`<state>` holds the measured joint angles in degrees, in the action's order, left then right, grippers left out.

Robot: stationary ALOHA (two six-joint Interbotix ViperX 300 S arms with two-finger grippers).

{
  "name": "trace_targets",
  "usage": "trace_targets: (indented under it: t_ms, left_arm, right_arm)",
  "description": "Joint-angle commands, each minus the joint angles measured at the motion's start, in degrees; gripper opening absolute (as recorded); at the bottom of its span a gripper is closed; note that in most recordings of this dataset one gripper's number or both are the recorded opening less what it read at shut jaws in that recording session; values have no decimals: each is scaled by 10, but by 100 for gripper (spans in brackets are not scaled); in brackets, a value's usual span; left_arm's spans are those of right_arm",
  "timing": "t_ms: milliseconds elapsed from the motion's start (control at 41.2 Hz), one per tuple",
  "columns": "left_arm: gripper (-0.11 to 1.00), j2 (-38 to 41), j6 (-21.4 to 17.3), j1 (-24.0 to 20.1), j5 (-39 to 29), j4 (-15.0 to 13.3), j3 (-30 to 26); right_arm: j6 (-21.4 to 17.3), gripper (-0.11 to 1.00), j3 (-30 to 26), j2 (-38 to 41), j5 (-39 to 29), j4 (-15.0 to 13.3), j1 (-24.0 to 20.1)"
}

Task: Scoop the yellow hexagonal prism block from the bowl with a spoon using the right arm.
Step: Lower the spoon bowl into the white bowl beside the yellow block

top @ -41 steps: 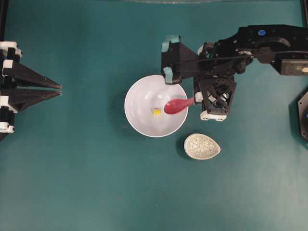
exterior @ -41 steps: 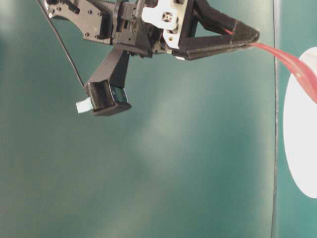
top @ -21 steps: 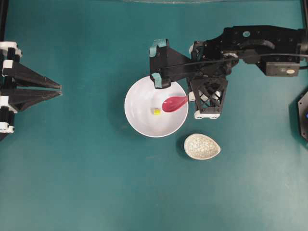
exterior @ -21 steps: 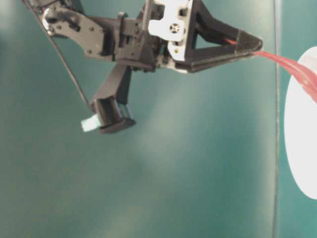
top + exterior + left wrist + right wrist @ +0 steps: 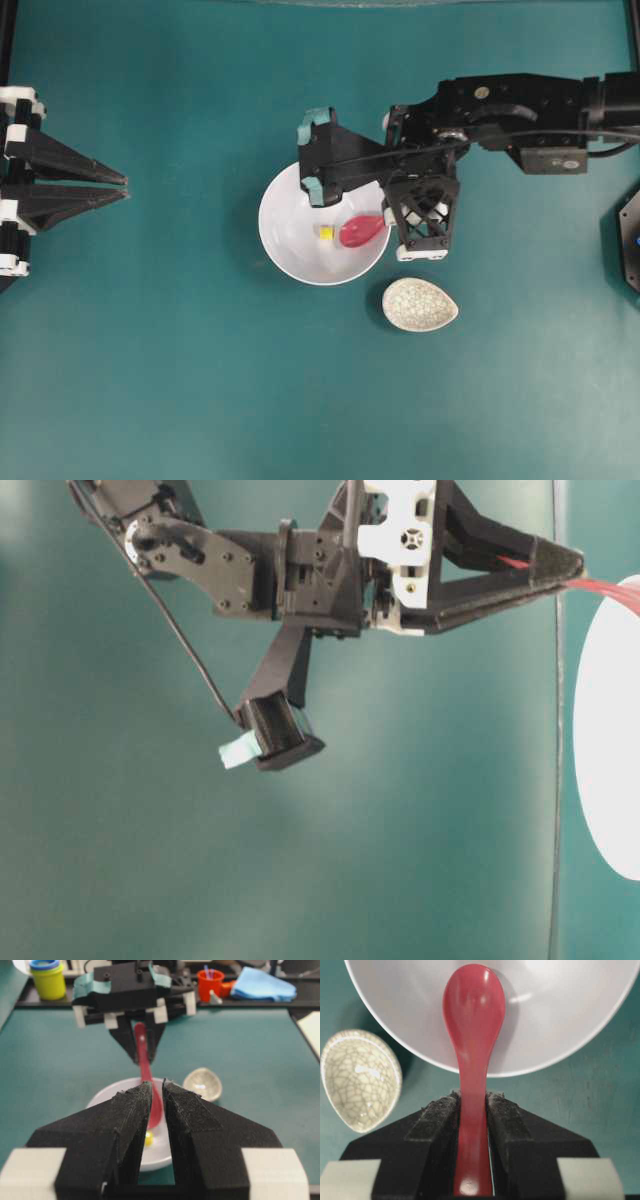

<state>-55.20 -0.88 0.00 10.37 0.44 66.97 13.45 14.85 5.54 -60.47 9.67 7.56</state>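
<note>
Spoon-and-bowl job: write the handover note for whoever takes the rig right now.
Right gripper: shut on the spoon by its handle, scoop inside the bowl.
Left gripper: parked at the table's left edge, holding nothing, fingers nearly together.
Yellow hexagonal prism block: on the bowl floor, just beside the scoop tip, not yet on it.
Done: spoon grasped and brought into the bowl. Left: get under the block and lift it out.

Bowl (image 5: pixel 300 245): sits on the table (image 5: pixel 200 380), near the middle.
Block (image 5: pixel 326 232): lies in the bowl, just left of the spoon's scoop in the overhead view.
Spoon (image 5: pixel 362 229): its scoop is inside the bowl; its handle runs out over the bowl's right rim.
Small dish (image 5: pixel 420 304): sits on the table, just beside the bowl, toward the bottom right.
Right gripper (image 5: pixel 472 1110): at the bowl's right rim, around the spoon handle.
Left gripper (image 5: pixel 122 187): at the table's left edge, well apart from the bowl.
</note>
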Motion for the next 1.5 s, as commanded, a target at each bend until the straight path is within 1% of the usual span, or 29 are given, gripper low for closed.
trace_targets:
  t_ms: [0,267,461,801,922,1044,1262,1481]
  left_arm:
    - [17,4,-1,0,6,2,-16]
    - [17,3,-1,-1,6,2,-16]
    - [17,4,-1,0,6,2,-16]
    - [17,3,-1,0,7,2,-17]
    - [17,3,-1,-1,8,2,-17]
    - [17,3,-1,-1,8,2,-17]
    - [17,3,0,0,8,2,-20]
    - [17,3,0,-1,8,2,-21]
  right_arm:
    - [1,24,-21,-4,4,-1,-2]
    - [1,24,-42,20,15,-1,-3]
    - [0,24,-56,34,39,-2,-4]
    - [-10,24,-58,40,91,-2,-4]
    - [-11,24,-58,40,103,-6,-4]
    - [-16,24,-57,40,106,-11,-4]
    - [-36,24,-54,36,98,-10,-4]
    - [-44,24,-54,4,98,-7,-4]
